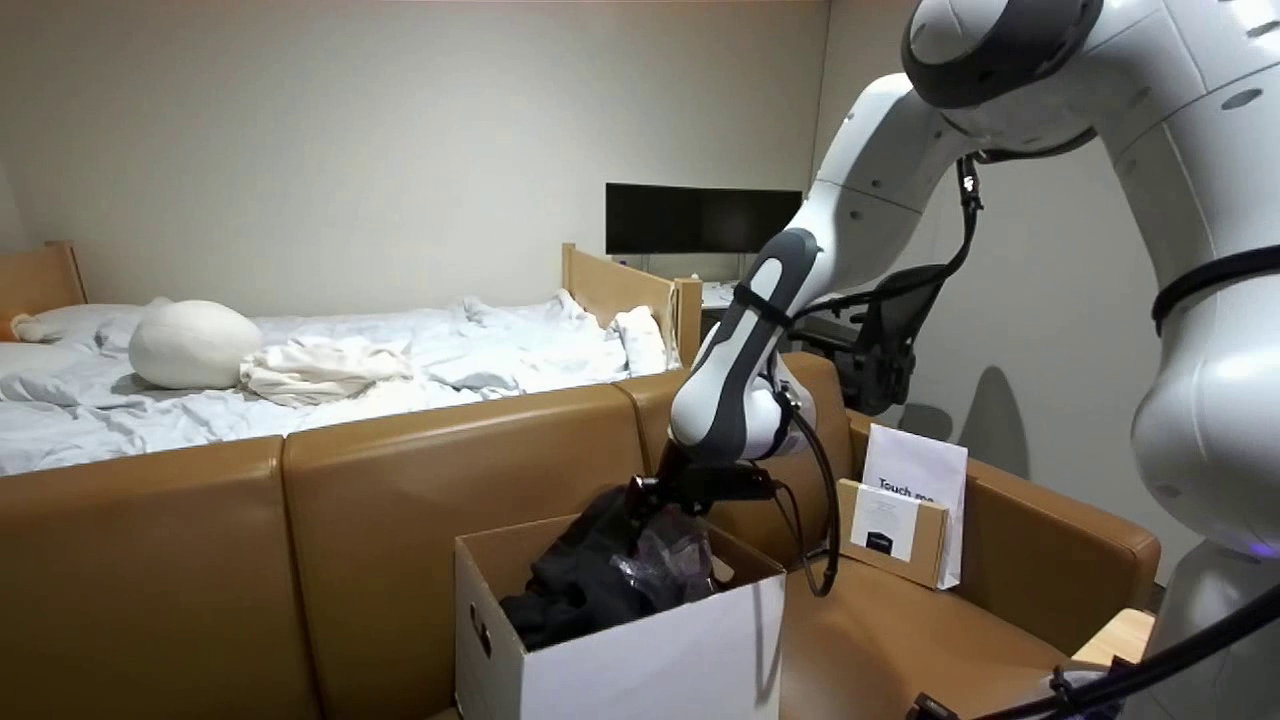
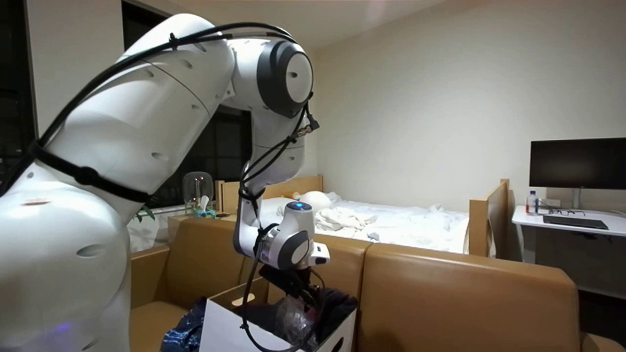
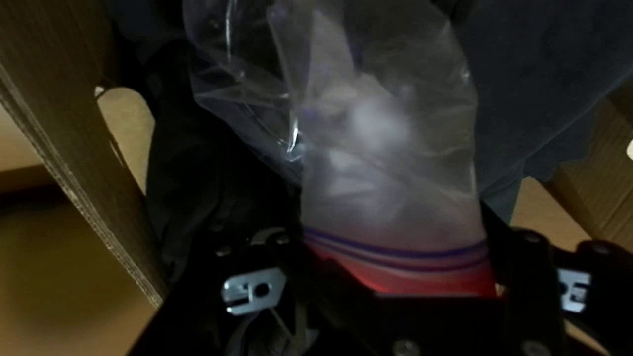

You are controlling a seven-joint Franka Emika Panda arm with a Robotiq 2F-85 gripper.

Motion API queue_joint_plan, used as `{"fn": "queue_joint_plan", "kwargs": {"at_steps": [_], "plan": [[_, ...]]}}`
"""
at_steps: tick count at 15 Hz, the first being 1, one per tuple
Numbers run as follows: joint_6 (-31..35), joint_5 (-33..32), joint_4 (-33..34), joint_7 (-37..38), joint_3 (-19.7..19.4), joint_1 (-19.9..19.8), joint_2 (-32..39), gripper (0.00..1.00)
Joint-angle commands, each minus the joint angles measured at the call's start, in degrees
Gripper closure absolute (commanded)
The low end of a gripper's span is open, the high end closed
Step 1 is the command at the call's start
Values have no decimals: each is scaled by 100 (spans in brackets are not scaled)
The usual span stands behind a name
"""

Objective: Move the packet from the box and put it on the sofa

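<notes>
The packet [image 3: 390,168] is a crinkly see-through plastic bag with purple lines and a reddish glow at its top edge. It lies on dark fabric inside the white box [image 1: 650,660]; in both exterior views the packet [image 1: 672,560] [image 2: 293,320] shows just under the gripper. The box [image 2: 234,325] stands on the brown sofa [image 1: 450,460]. My gripper [image 3: 393,222] points down into the box, and its dark fingers stand wide apart at either side of the packet's top. The fingertips are too dark to see clearly. In both exterior views the gripper [image 1: 655,500] [image 2: 305,293] partly hides the box's contents.
Dark fabric [image 1: 580,590] fills much of the box. A brown package [image 1: 890,530] and a white paper bag [image 1: 920,470] lean at the sofa's armrest. A shiny blue bag [image 2: 183,330] lies beside the box. A bed [image 1: 480,340] stands behind the sofa's back.
</notes>
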Motion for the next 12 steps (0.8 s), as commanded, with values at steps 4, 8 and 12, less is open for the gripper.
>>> {"fn": "queue_joint_plan", "kwargs": {"at_steps": [4,8,12], "plan": [[-71,357,-118,-424,1197,-1606,578,72],[-46,498,-154,-401,2098,-2815,893,93],[-137,485,22,-372,3277,-4239,1483,97]]}}
